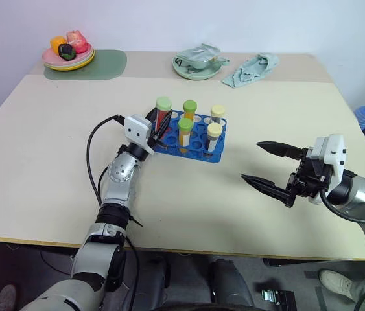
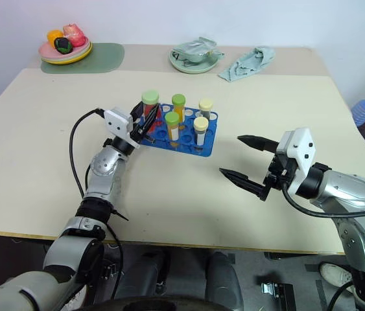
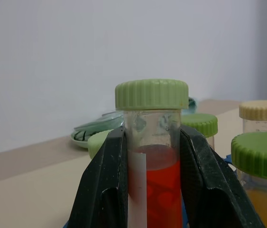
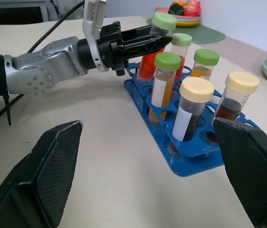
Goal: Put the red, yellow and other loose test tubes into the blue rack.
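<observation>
Red test tube [image 3: 153, 190] clamped in left end effector [image 1: 158, 131] over blue rack [image 1: 203, 150]; right end effector [image 1: 268, 167] agape.

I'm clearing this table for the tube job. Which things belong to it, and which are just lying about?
Job:
- bright blue plastic tube rack
- clear red-liquid tube with green cap, held by the left gripper
- other capped tubes standing in the rack

Lying about:
- plate of toy fruit on a green mat
- green bowl
- crumpled green cloth

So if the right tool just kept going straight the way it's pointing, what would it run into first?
Probably the blue rack and the cream-capped tubes at its near end. The open right tool points across bare table toward them, though depth is hard to judge.
</observation>
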